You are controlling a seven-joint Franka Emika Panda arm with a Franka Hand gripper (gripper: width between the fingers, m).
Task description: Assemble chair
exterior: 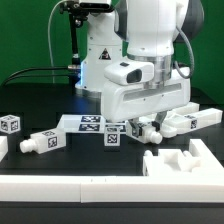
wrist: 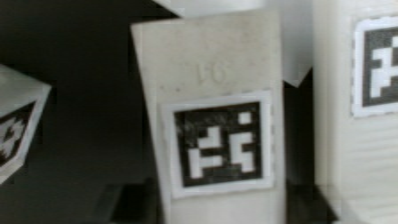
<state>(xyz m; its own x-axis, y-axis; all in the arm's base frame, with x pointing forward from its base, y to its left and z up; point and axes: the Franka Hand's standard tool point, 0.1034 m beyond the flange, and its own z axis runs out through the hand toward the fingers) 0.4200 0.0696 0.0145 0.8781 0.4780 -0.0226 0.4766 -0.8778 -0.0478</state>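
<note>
The chair is in loose white tagged parts on the black table. In the wrist view a narrow white slab [wrist: 214, 90] with a square tag stands between my dark fingers [wrist: 128, 196], which are closing on both its long sides. My gripper [wrist: 219, 200] is not yet shut on it. In the exterior view the gripper [exterior: 150, 128] is low at the table, and the slab's white end shows below the hand. Another tagged part [wrist: 365, 70] lies close beside the slab, and a third [wrist: 18, 120] lies on the other side.
A small tagged cube [exterior: 10, 124], a peg-like piece [exterior: 45, 141], a tagged block [exterior: 112, 139] and a long slab [exterior: 196, 118] lie on the table. The marker board [exterior: 85, 122] lies behind them. A white notched fixture [exterior: 185, 162] and a white rail [exterior: 60, 186] stand in front.
</note>
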